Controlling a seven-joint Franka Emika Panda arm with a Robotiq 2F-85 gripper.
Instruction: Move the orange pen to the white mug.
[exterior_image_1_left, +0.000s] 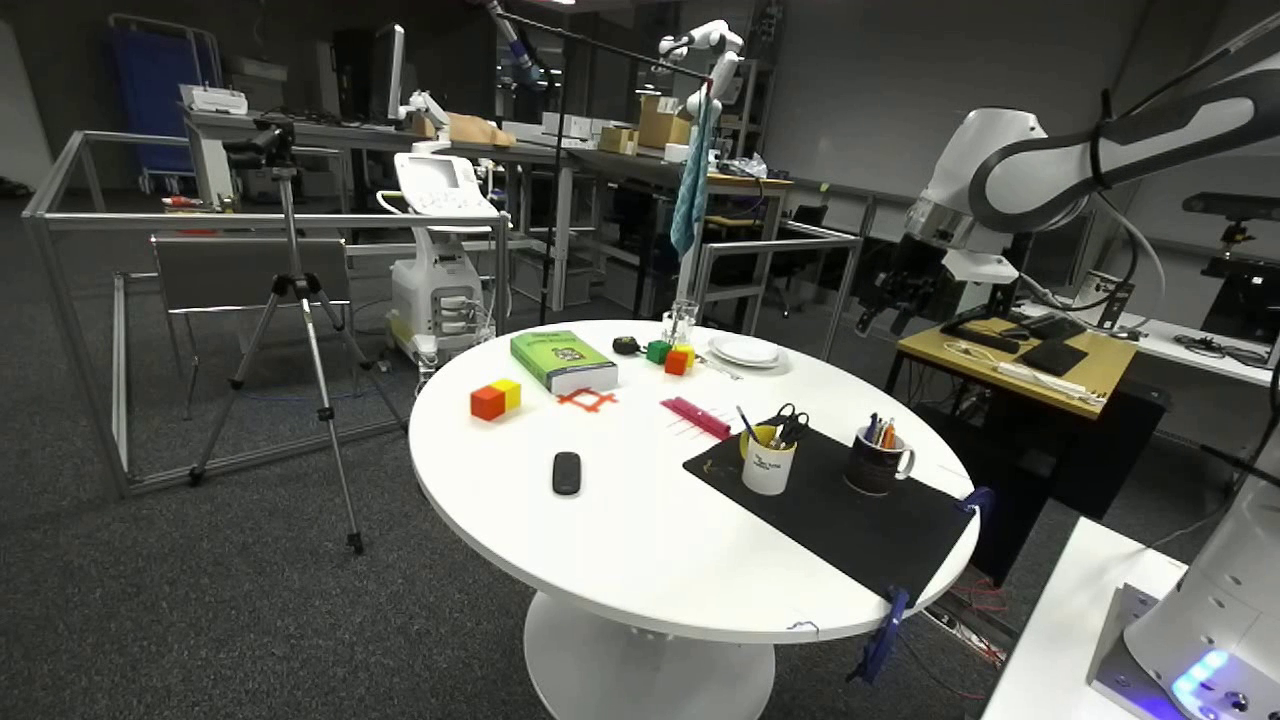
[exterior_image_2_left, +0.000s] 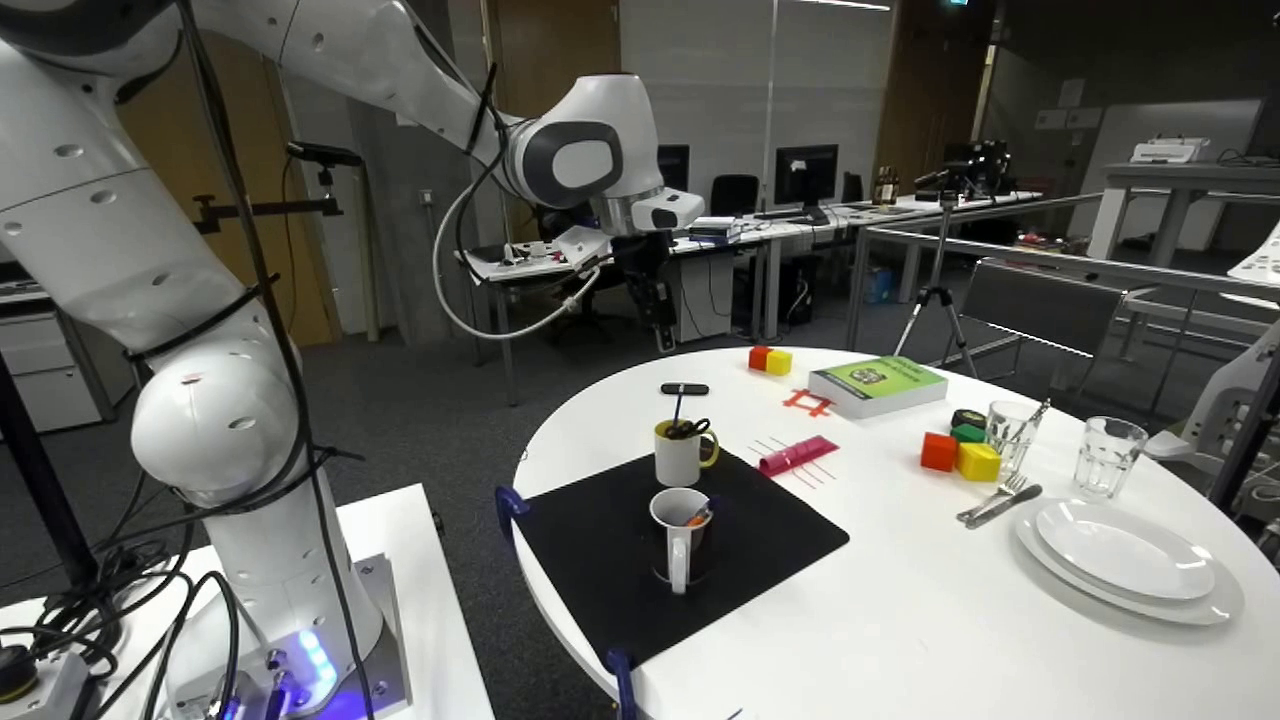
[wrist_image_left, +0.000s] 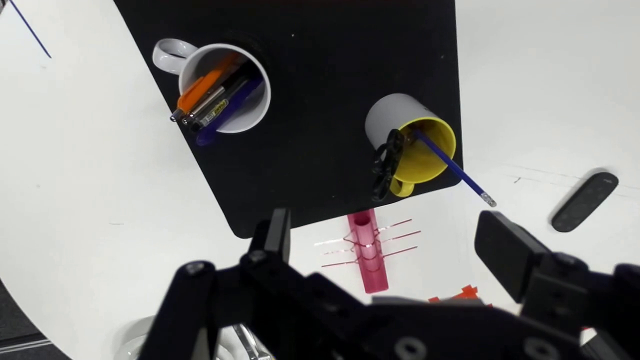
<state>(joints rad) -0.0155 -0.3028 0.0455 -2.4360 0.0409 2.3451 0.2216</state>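
Observation:
The orange pen (wrist_image_left: 199, 93) leans inside a dark mug with a white inside (wrist_image_left: 258, 111), beside other pens. Its top also shows in both exterior views (exterior_image_1_left: 888, 436) (exterior_image_2_left: 697, 519). The white mug (exterior_image_1_left: 768, 472) stands upright on the black mat, its inside and handle yellow. It holds a blue pencil and black-handled scissors, and also shows in an exterior view (exterior_image_2_left: 677, 462) and the wrist view (wrist_image_left: 391, 118). My gripper (wrist_image_left: 386, 237) is open and empty. In both exterior views the gripper (exterior_image_1_left: 882, 322) (exterior_image_2_left: 664, 338) hangs well above the table, apart from both mugs.
The black mat (exterior_image_2_left: 590, 540) is clamped at the table edge by blue clamps (exterior_image_1_left: 882, 640). A pink holder (exterior_image_2_left: 797, 455), a black case (exterior_image_1_left: 566, 473), a green book (exterior_image_1_left: 563, 362), coloured cubes (exterior_image_2_left: 938, 452), glasses (exterior_image_2_left: 1108, 455) and plates (exterior_image_2_left: 1125, 550) stand around the table.

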